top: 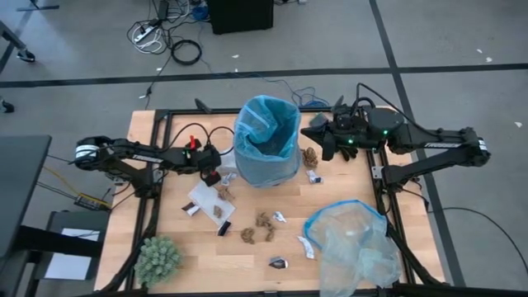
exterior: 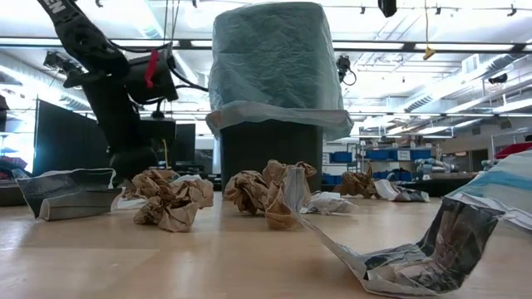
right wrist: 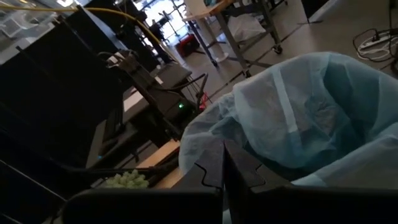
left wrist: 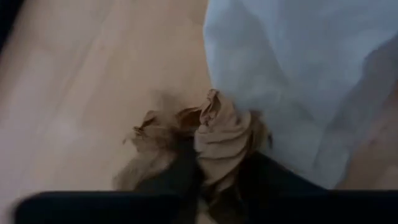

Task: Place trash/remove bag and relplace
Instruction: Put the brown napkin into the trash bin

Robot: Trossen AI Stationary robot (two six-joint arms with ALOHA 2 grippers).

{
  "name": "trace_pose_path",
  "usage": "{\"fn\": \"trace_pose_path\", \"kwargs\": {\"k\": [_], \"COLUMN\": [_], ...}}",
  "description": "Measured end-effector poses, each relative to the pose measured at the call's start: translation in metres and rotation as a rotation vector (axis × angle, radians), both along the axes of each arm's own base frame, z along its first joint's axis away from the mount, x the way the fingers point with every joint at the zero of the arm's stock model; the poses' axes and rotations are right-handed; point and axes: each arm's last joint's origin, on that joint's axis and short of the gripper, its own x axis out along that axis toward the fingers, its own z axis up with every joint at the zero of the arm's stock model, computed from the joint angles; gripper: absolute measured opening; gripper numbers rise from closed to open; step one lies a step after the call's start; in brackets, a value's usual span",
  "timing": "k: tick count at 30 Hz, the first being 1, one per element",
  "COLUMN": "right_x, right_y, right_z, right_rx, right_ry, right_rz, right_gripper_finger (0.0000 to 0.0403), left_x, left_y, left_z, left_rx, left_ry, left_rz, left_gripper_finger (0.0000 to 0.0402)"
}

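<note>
A crumpled brown paper wad (left wrist: 221,140) is pinched between the closed fingers (left wrist: 180,177) of the left gripper (top: 213,175), low on the bench (top: 181,247) just at 8 o'clock of the bin, a short way clear of the bag's hanging skirt; the grip is judged to be the start of a lift toward the bin mouth. The bag (top: 266,140), a sky-blue liner, is seated in the dark bin (exterior: 270,149) with its rim folded down outside, so that the opening is kept wide for scraps dropped from above. The rest of the trash is spread across the bench from 4 to 8 o'clock of the bin: brown wads (top: 264,221), white paper pieces (top: 204,198) and a small wrapper (top: 278,263). At 3 o'clock of the bin the right gripper (top: 328,139) is held above the bench with its fingers closed on nothing, apparently waiting clear of the left arm's path. A paler plastic bag (top: 353,243) lies at 5 o'clock, presumably kept as the replacement, and a green spiky ball (top: 157,258) sits at 7 o'clock, well apart.
</note>
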Motion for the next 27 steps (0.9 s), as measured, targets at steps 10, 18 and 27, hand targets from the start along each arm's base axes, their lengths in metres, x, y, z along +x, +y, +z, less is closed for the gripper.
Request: {"fn": "trace_pose_path", "kwargs": {"k": [10, 18, 27], "right_x": [0.000, -0.002, -0.002], "right_y": [-0.004, -0.007, -0.002], "right_z": [-0.001, -0.010, -0.015], "right_rx": [-0.025, -0.120, -0.043], "right_ry": [0.015, 0.153, 0.175], "right_rz": [-0.020, -0.131, -0.052], "right_gripper_finger": [0.0001, 0.0001, 0.0001], "left_x": [0.008, 0.023, 0.022], "left_y": [-0.002, -0.005, -0.012], "left_z": [0.025, 0.095, 0.187], "left_rx": [-0.150, -0.114, -0.086], "left_ry": [-0.096, -0.107, -0.098], "left_rz": [0.160, 0.089, -0.019], "left_gripper_finger": [0.0013, 0.0009, 0.0012]}}
